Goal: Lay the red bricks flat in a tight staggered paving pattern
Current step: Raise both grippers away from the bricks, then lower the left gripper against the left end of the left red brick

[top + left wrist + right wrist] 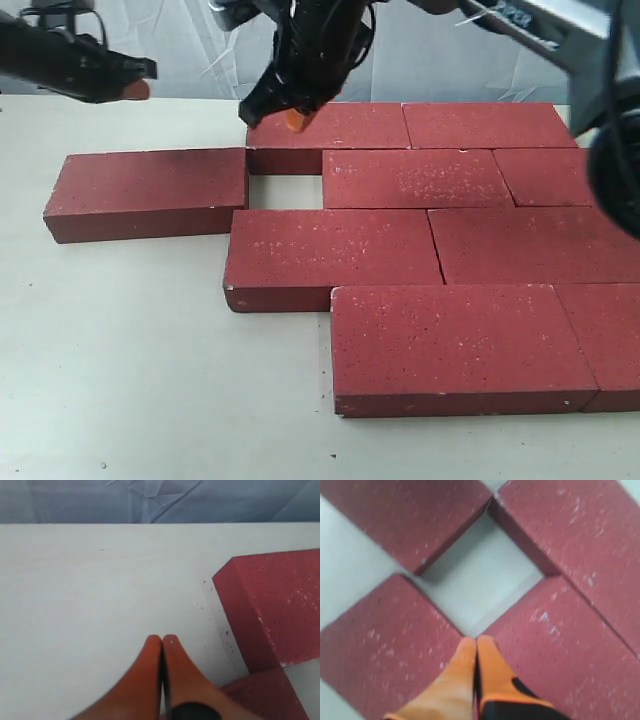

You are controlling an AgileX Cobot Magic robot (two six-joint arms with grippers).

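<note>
Red bricks (415,178) lie flat on the tabletop (150,380) around a square gap (285,192); left end effector (137,90) and right end effector (295,120) are closed, empty.

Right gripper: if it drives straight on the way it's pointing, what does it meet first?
Most likely the bare table in the square gap between the red bricks; the right gripper, shut, points at its near corner. Depth is unclear, so it may clip a brick edge first.

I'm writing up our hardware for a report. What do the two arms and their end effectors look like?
The left arm and right arm are black. The left end effector and right end effector each end in two tapered orange fingers, black at the base. A thin black cable runs alongside.
</note>
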